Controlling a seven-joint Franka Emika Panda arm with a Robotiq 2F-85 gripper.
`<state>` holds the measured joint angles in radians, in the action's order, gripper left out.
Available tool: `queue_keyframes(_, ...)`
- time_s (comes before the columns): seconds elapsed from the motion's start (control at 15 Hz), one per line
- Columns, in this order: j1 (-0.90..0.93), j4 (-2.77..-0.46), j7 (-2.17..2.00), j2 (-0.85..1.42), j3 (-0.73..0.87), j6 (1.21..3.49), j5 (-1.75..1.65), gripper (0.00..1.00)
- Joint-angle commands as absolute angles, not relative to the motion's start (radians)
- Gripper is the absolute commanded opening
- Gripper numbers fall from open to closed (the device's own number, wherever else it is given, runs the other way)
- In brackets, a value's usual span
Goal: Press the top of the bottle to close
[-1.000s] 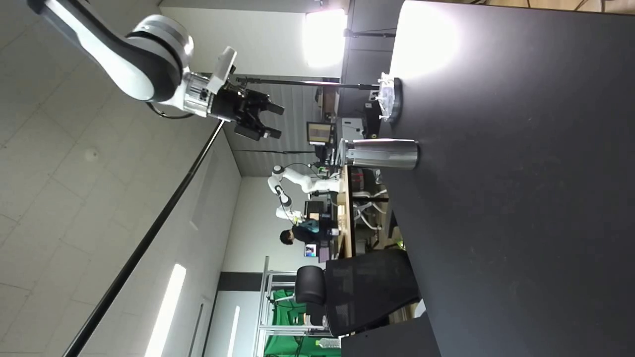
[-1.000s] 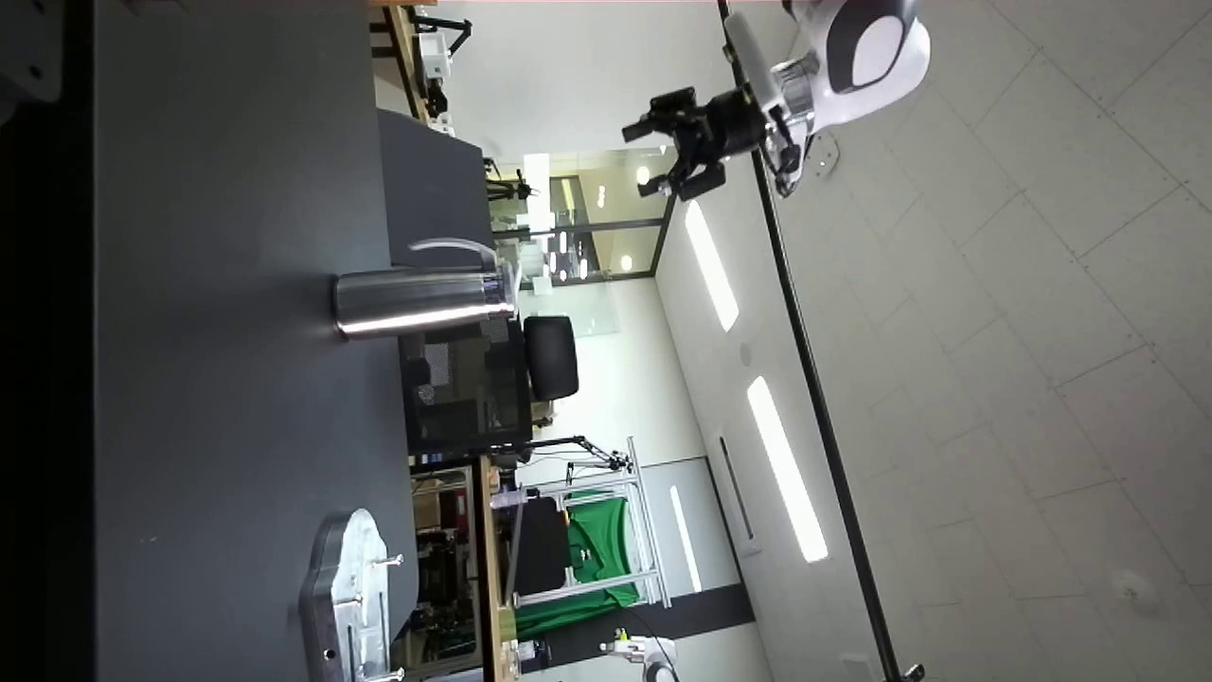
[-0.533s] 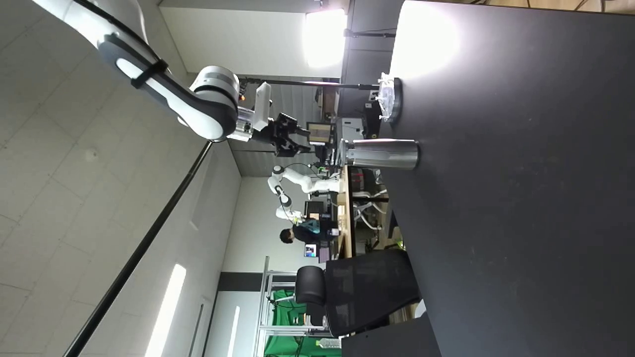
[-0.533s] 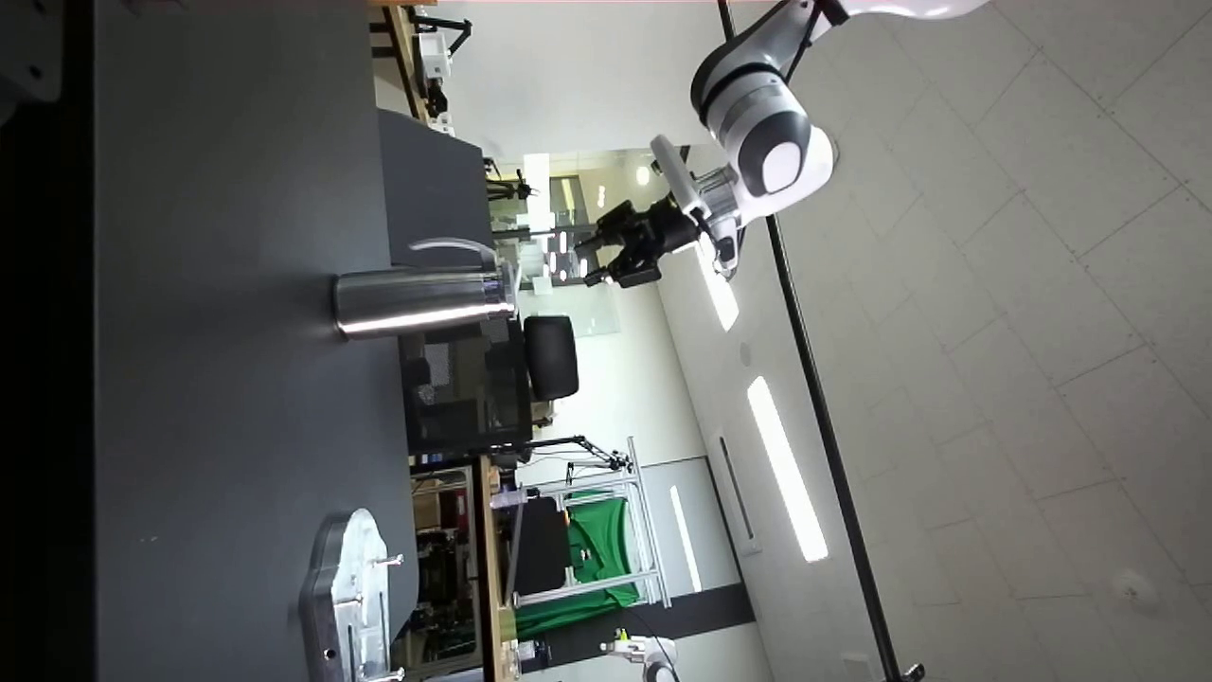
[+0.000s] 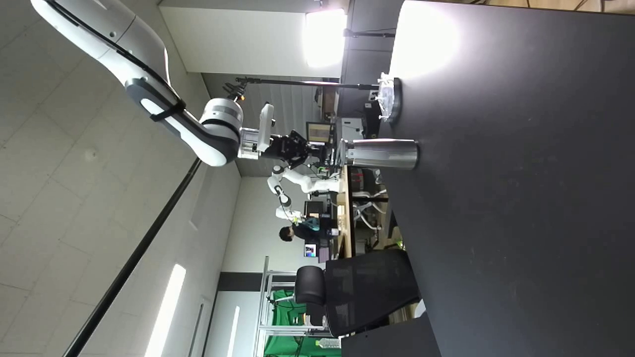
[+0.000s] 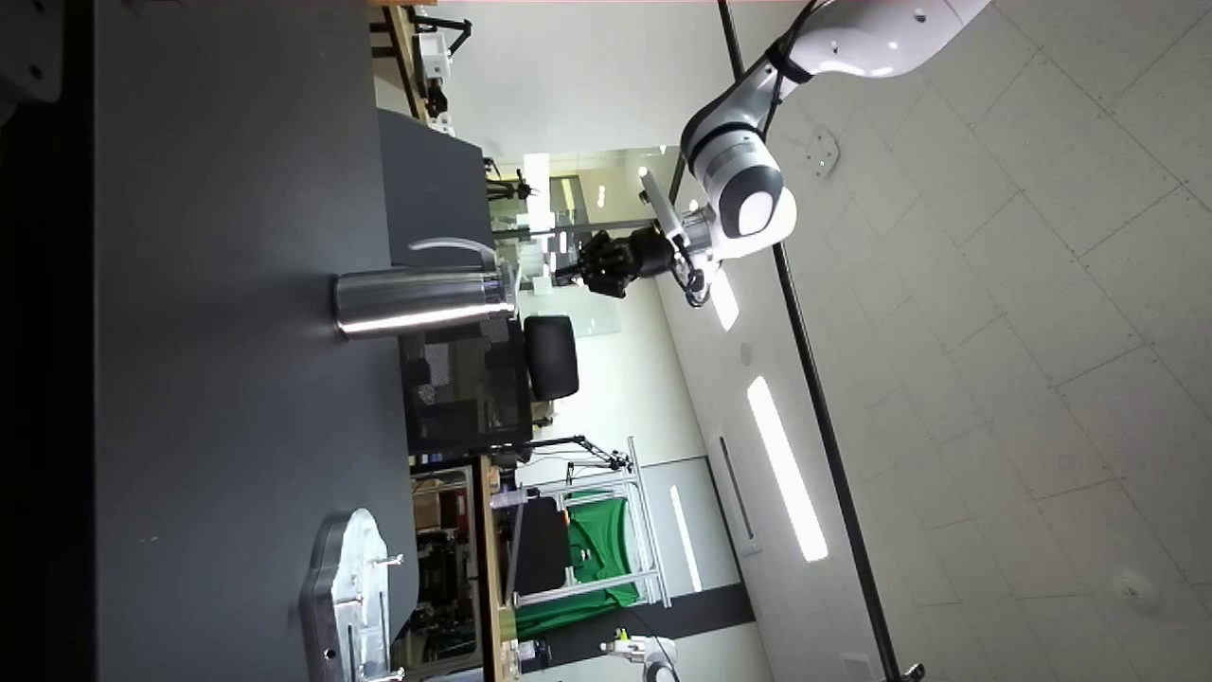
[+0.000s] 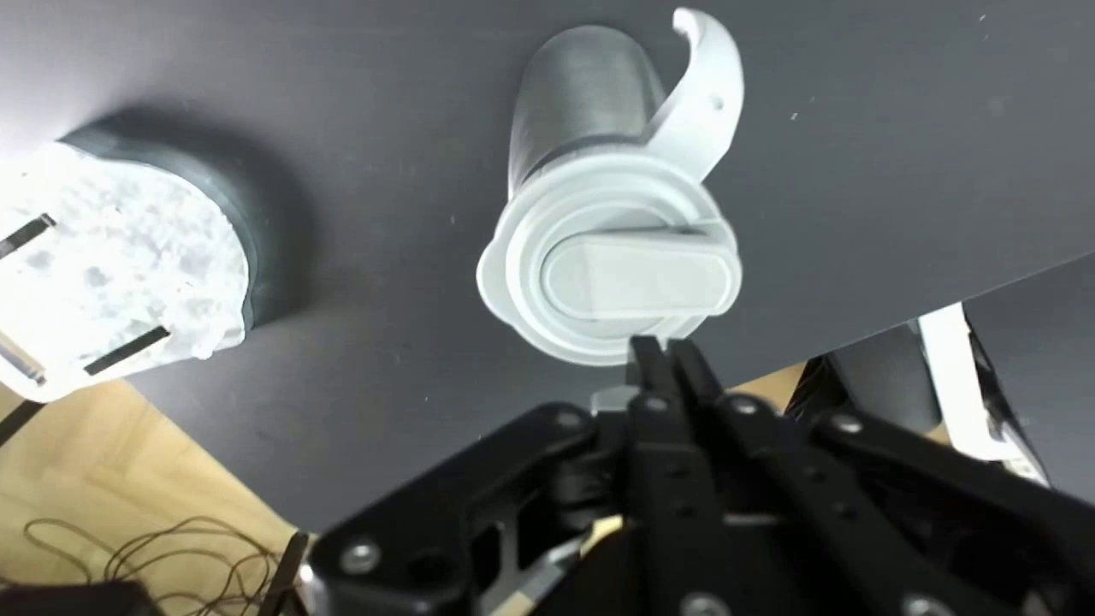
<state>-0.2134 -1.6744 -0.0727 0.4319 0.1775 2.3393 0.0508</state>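
A steel bottle (image 5: 384,153) stands upright on the dark table; both exterior views show the scene turned on its side. Its pale lid (image 7: 599,197) carries an oblong raised top (image 7: 642,275), seen from above in the wrist view, with a curved handle (image 7: 710,94) on one side. My gripper (image 6: 559,277) hangs a short way above the lid, apart from it in both exterior views. In the wrist view its black fingers (image 7: 648,368) are drawn together with only a thin slit and nothing between them. Their tips overlap the lid's near rim in that picture.
Beside the bottle on the table (image 5: 521,198) lies a clear-topped plate with pegs on a dark base (image 6: 346,597), also large in the wrist view. A black chair (image 5: 372,292) stands past the table edge.
The arm has come down and across toward the bottle's top, most of it in the first half second. Its jaws have gone from wide open to shut. The bottle has not moved.
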Motion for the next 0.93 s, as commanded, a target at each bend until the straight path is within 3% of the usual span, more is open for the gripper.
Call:
queue_keyframes(0.0, -0.220, -1.644, -0.064, 0.440, 0.170, 2.291, 0.063, 0.01)
queue_keyframes(0.87, -0.243, -1.598, -0.062, 0.485, 0.151, 2.264, 0.131, 0.00)
